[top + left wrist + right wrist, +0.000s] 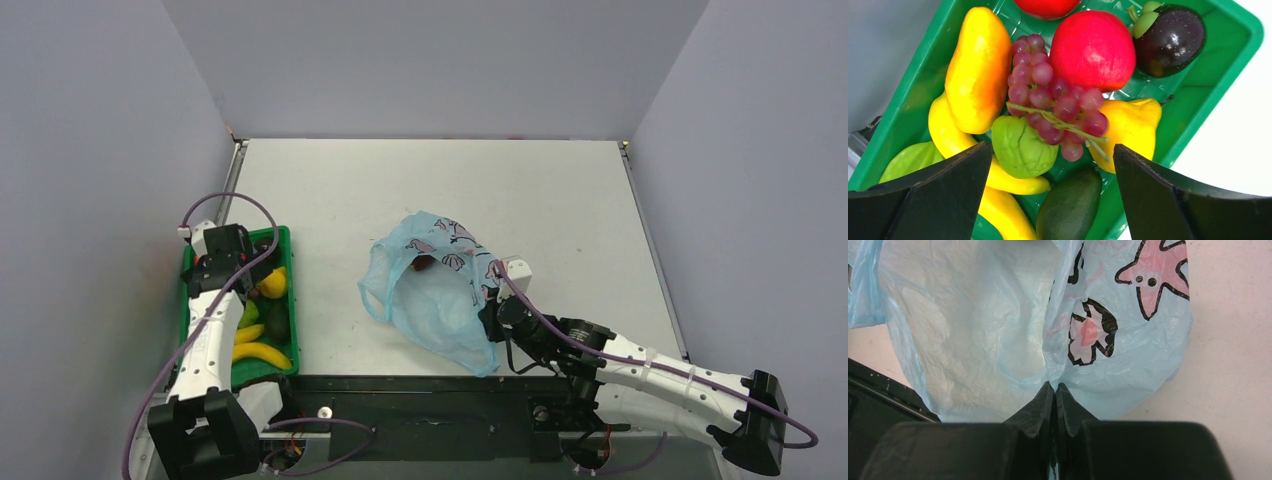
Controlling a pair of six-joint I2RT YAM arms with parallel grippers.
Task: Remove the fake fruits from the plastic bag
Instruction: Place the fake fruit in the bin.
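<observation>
The light-blue plastic bag point(435, 295) with pink and dark figures lies at the table's middle, its mouth facing left. A small dark thing point(423, 264) shows inside the mouth. My right gripper point(491, 312) is shut on a fold of the bag point(998, 330), its tips point(1054, 386) pinching the film. My left gripper point(245, 272) hangs open and empty point(1050, 150) over the green tray point(1233, 55). Below it lie the purple grape bunch point(1053, 97), the yellow oval fruit point(979, 70), the dark green fruit point(1070, 207) and the dark maroon fruit point(1170, 40).
The green tray point(283, 238) stands at the left table edge. It also holds a red apple point(1092, 50), yellow bananas point(950, 135), a light green fruit point(1023, 147) and a yellow pear-like fruit point(1130, 127). Grey walls enclose the table point(440, 190).
</observation>
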